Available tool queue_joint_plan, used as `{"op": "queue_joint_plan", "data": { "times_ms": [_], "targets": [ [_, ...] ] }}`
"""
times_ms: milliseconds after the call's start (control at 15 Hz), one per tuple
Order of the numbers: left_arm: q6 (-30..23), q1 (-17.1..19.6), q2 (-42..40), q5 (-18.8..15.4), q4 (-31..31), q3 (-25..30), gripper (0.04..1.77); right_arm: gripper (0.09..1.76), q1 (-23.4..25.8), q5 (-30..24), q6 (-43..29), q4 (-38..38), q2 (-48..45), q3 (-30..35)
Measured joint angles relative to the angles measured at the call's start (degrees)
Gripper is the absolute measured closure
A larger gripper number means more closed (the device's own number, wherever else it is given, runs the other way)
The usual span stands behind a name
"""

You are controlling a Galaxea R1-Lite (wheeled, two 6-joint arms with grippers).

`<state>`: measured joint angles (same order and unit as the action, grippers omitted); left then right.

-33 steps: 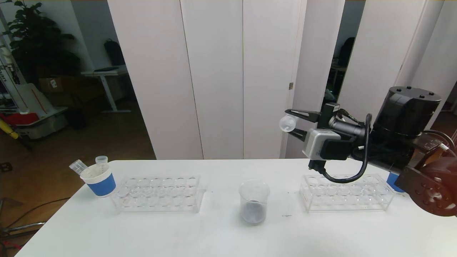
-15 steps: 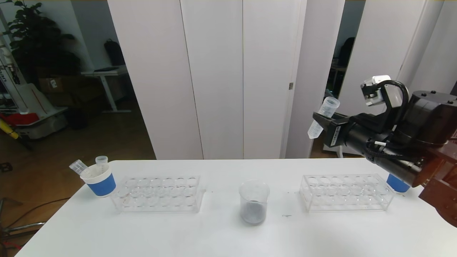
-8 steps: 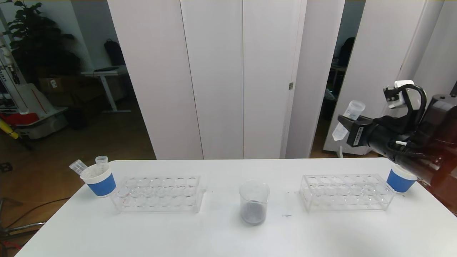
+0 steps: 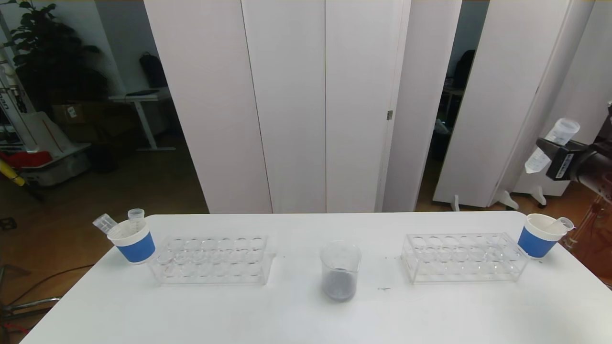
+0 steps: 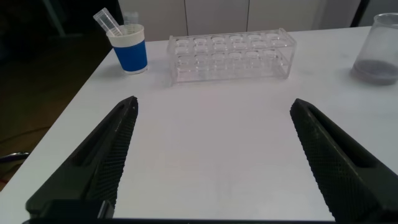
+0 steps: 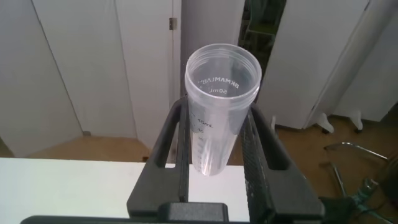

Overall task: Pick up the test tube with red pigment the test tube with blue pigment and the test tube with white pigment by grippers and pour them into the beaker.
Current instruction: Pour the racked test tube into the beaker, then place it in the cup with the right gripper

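Note:
The beaker (image 4: pixel 340 270) stands mid-table with dark grey liquid at its bottom; the left wrist view shows the beaker (image 5: pixel 379 50) too. My right gripper (image 4: pixel 545 145) hangs high at the far right, beyond the table's right end, shut on the test tube with white pigment (image 4: pixel 563 130). That tube (image 6: pixel 219 87) is clear with printed graduation marks, mouth up and tilted, and no liquid shows in it. My left gripper (image 5: pixel 212 107) is open over bare table near the front left, holding nothing. The test tubes with red and blue pigment are out of view.
Two clear tube racks (image 4: pixel 213 258) (image 4: pixel 464 255) flank the beaker. A blue-banded paper cup (image 4: pixel 134 241) holding two clear tubes stands at the back left. Another cup (image 4: pixel 538 236) with one tube sits at the back right corner, below my right gripper.
My right arm has swung right and away from above the right rack to the table's far right, carrying the tube. The tube has turned from lying sideways to mouth-up.

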<state>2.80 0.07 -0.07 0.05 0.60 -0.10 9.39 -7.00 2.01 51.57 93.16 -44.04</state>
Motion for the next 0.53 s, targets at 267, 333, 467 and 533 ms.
{"op": "queue_joint_plan", "data": {
  "times_ms": [267, 333, 467, 533],
  "targets": [
    [0.0, 0.0, 0.0, 0.0, 0.0, 0.0, 0.06, 1.28, 11.5, -6.4, -0.1, 0.1, -0.1, -1.0],
    [0.0, 0.0, 0.0, 0.0, 0.0, 0.0, 0.06, 1.28, 13.4, -6.7, -0.1, 0.2, 0.3, -1.2],
    [0.0, 0.0, 0.0, 0.0, 0.0, 0.0, 0.06, 1.28, 15.6, -6.7, -0.6, 0.6, 1.5, -1.2],
    [0.0, 0.0, 0.0, 0.0, 0.0, 0.0, 0.06, 1.28, 16.3, -6.8, -1.0, 1.6, 2.4, -1.0]
  ]
}}
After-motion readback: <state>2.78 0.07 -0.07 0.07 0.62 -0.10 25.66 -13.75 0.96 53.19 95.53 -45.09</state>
